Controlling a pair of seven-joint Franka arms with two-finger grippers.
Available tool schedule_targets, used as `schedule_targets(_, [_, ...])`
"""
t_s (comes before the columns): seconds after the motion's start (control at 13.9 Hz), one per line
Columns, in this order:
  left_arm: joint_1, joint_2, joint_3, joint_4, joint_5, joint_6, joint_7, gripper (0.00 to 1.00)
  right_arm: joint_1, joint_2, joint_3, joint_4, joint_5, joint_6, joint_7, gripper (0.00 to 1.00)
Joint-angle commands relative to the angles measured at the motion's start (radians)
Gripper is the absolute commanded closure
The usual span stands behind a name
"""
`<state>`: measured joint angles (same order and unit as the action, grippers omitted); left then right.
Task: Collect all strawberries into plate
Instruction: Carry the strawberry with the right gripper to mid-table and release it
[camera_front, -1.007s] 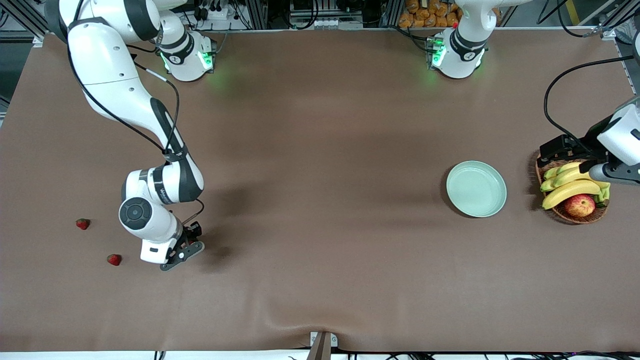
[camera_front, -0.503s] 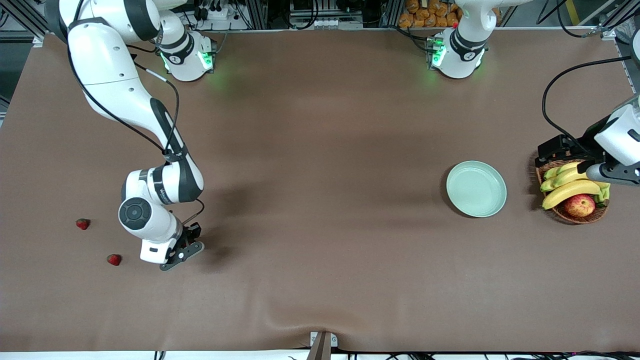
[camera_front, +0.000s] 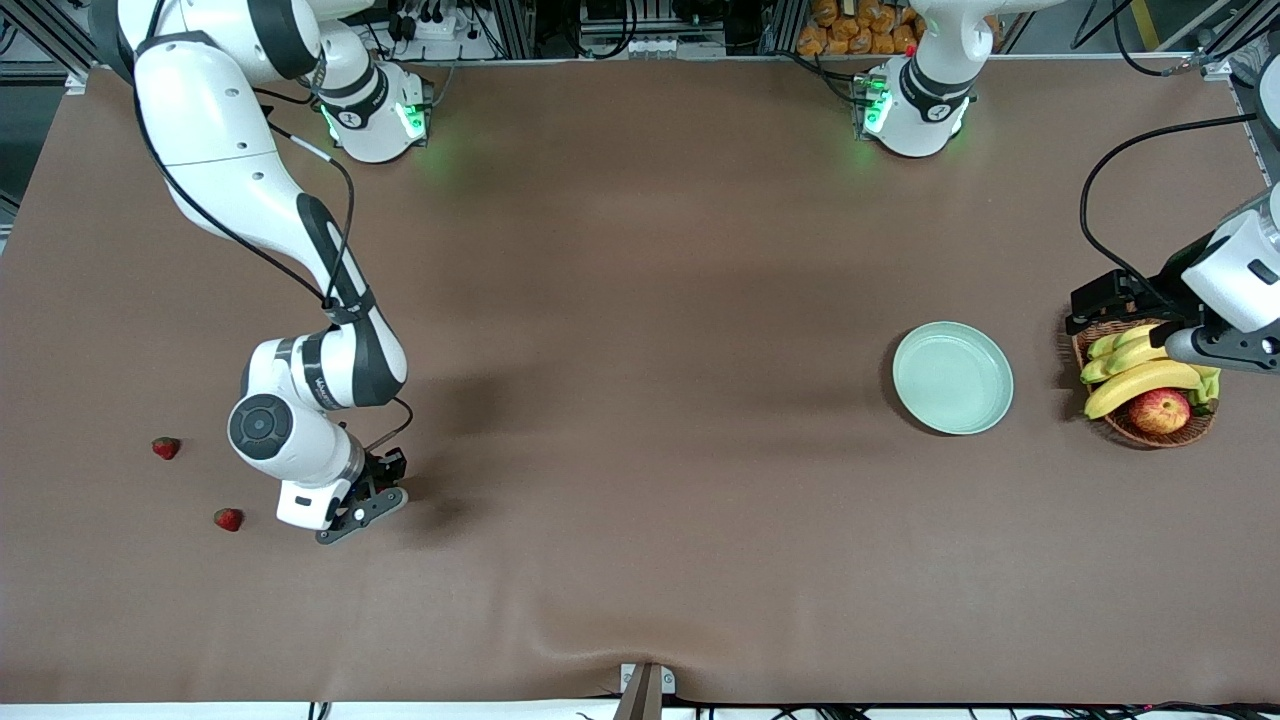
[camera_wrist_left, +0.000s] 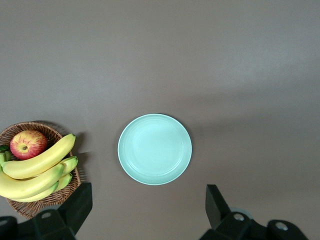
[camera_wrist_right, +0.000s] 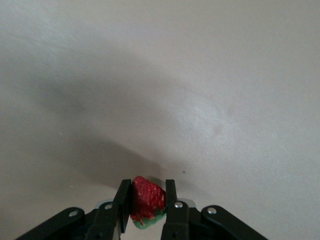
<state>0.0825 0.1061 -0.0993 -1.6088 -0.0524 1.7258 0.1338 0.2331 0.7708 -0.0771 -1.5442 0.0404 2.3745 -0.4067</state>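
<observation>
The right gripper (camera_wrist_right: 145, 205), low over the counter (camera_front: 640, 300) toward the right arm's end, has its jaws clamped on a strawberry (camera_wrist_right: 146, 200), two more strawberries (camera_front: 166, 447) (camera_front: 228, 519) lie nearby, while the left gripper (camera_wrist_left: 145, 210) waits, jaws wide, above the empty plate (camera_front: 952, 377) beside the fruit basket (camera_front: 1150, 425).

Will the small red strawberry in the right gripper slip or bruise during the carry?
The small red strawberry sits pinched between the right gripper fingers, probably soft, so it may bruise. It looks tiny and light, so a slip seems unlikely, though its tapered shape could let it squirt out.
</observation>
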Motion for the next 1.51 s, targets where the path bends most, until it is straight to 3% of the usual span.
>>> schedule_targets(0.0, [0.0, 0.014, -0.005, 0.012, -0.02, -0.015, -0.006, 0.0, 0.041, -0.031, 0.002, -0.004, 0.016, -0.003, 0.022, 1.0])
schedule_targets(0.29, [-0.003, 0.02, -0.007, 0.01, -0.021, -0.015, -0.006, 0.0, 0.118, -0.03, 0.003, 0.024, 0.018, -0.001, 0.087, 1.0])
schedule_targets(0.79, [0.005, 0.021, -0.007, 0.012, -0.02, -0.015, 0.001, 0.0, 0.276, -0.018, 0.068, 0.078, 0.016, 0.006, 0.595, 1.0])
schedule_targets(1.08, [-0.003, 0.021, -0.008, 0.012, -0.02, -0.015, -0.008, 0.0, 0.419, 0.027, 0.069, 0.139, 0.015, 0.023, 0.902, 1.0])
schedule_targets(1.44, [-0.004, 0.043, -0.01, 0.007, -0.021, -0.015, 0.0, 0.0, 0.575, 0.139, 0.077, 0.18, 0.061, 0.234, 1.221, 1.0])
